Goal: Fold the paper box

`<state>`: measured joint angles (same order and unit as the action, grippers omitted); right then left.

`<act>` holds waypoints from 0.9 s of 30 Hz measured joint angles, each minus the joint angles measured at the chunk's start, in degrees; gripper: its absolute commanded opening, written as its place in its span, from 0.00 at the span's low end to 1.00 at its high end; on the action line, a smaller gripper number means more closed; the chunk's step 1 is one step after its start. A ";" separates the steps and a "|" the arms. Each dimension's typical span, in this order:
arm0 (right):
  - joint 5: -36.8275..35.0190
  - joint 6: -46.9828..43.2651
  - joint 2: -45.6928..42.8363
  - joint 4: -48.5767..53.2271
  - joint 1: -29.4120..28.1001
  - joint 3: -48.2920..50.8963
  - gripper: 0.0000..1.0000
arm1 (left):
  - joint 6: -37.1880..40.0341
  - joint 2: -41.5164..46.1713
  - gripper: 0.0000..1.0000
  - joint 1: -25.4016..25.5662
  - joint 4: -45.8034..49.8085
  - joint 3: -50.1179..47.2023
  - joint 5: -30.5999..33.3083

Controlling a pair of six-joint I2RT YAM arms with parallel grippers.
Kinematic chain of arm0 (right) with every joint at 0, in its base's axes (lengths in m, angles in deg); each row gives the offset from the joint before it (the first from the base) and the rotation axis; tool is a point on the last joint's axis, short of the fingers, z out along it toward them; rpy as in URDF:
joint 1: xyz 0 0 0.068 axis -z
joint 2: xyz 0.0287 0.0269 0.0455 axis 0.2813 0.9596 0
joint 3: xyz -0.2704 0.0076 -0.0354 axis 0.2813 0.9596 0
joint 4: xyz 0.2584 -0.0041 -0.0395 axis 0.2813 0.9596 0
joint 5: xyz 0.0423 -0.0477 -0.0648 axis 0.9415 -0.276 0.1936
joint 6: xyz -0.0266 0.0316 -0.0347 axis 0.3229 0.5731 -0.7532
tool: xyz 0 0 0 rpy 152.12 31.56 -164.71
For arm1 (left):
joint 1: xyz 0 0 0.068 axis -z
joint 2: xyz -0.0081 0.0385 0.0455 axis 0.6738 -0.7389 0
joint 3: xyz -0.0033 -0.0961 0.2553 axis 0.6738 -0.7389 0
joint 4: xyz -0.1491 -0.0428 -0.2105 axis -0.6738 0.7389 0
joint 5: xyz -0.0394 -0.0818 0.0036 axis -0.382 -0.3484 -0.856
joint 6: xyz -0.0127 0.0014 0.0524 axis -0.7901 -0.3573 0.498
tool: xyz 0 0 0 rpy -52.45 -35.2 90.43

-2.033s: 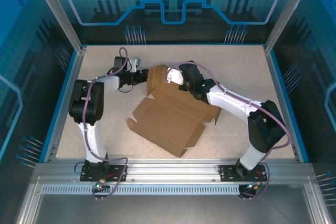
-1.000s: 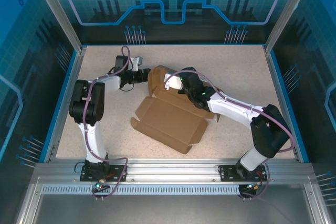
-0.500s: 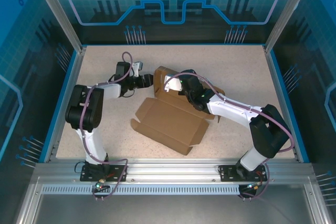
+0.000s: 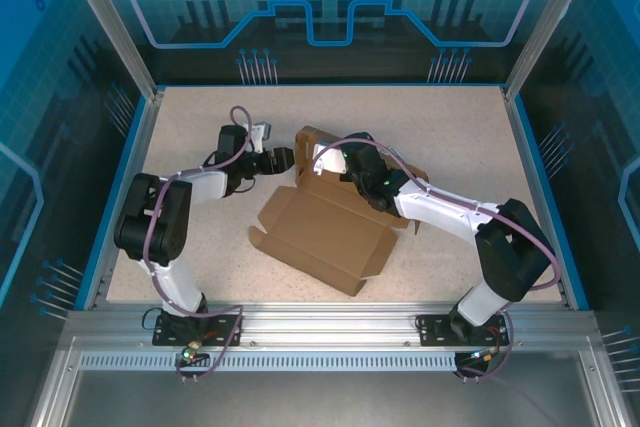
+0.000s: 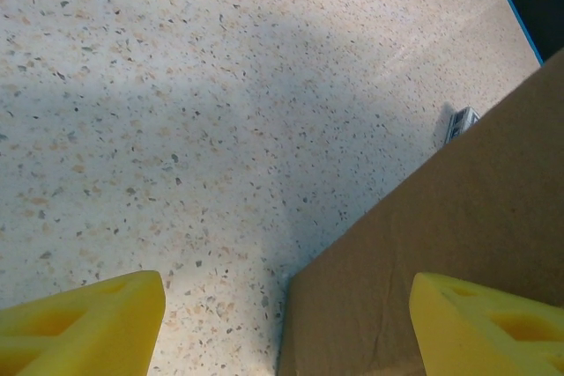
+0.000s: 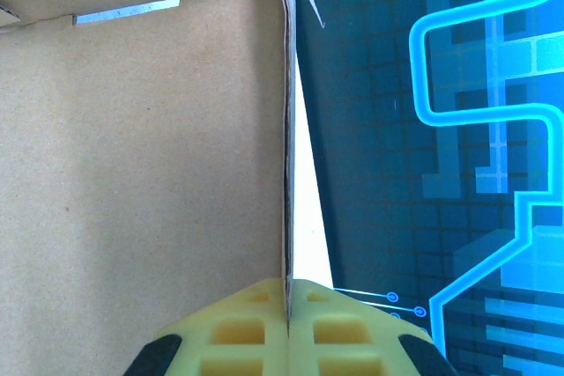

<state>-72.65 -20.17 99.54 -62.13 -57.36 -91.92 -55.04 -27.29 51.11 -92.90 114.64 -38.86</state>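
The paper box [image 4: 318,232] is a brown cardboard sheet lying open mid-table, with a back flap [image 4: 305,152] raised upright. My right gripper [image 4: 325,160] is shut on that flap. In the right wrist view the yellow fingers [image 6: 256,332] pinch the thin cardboard edge [image 6: 286,173] at my right gripper [image 6: 287,301]. My left gripper [image 4: 284,159] is open just left of the flap. In the left wrist view its fingertips [image 5: 84,319] stand wide apart around my left gripper [image 5: 286,330], and a corner of the cardboard [image 5: 441,244] lies between them.
Speckled tabletop [image 4: 200,237] surrounds the box, bounded by a blue-edged frame [image 4: 135,157] and an aluminium rail [image 4: 320,322] at the front. A small silvery part of my right gripper shows beyond the cardboard edge.
My left gripper stayed just left of the raised flap and its elbow swung out to the left. The right gripper stayed shut on the flap, which now stands a little more upright.
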 measured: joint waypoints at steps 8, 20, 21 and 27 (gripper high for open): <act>0.00 0.02 0.00 0.07 0.02 -0.02 0.00 | 0.13 0.09 0.75 0.85 -1.05 -0.79 -0.04; 0.22 0.22 0.00 0.46 0.09 -0.07 0.00 | 1.03 1.95 0.75 1.03 -2.47 -4.13 -0.09; 0.22 0.22 0.00 0.46 0.09 -0.07 0.00 | 1.07 2.32 0.75 1.07 -2.56 -4.48 -0.11; 0.22 0.24 0.00 0.48 0.09 -0.07 0.00 | 1.31 3.96 0.76 1.25 -4.11 -6.40 -1.49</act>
<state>-72.43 -19.93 99.54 -61.65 -57.27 -91.98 -53.72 -23.34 52.36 -97.01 108.23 -40.34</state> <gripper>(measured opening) 0.051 0.755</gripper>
